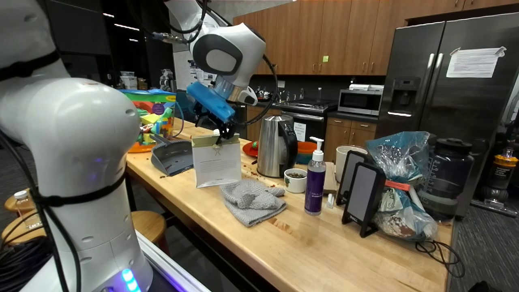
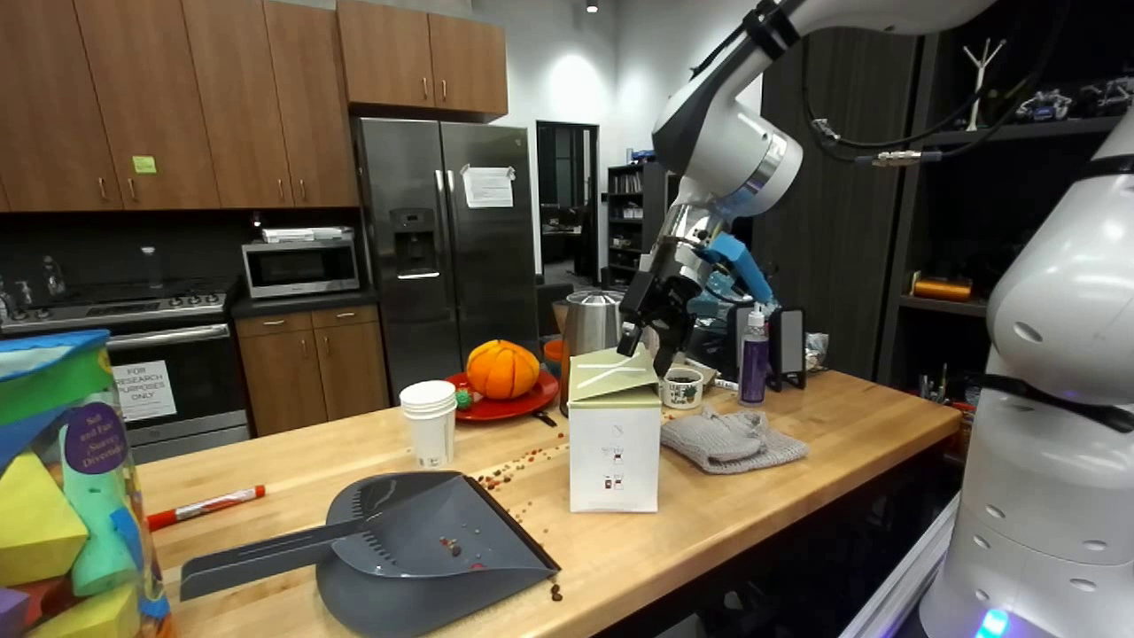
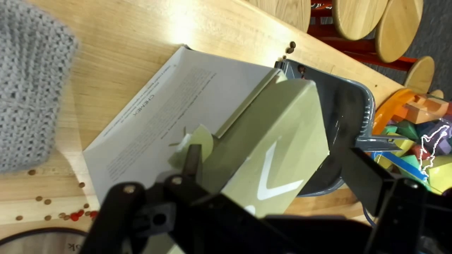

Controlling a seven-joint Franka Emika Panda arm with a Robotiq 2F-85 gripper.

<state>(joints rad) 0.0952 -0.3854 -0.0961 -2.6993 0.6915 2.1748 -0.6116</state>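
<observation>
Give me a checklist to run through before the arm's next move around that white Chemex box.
1. Gripper open: ok, its fingers are spread apart at the top of the box.
2. Box upright on the table: ok.
3. Lid flush: not ok, it tilts up on one side.
4. One fingertip touching the lid's tab: cannot tell, they overlap in the wrist view.
5. Gray cloth clear of the gripper: ok, it lies beside the box.
6. Table free of debris: not ok, red and brown bits are scattered near the box.
</observation>
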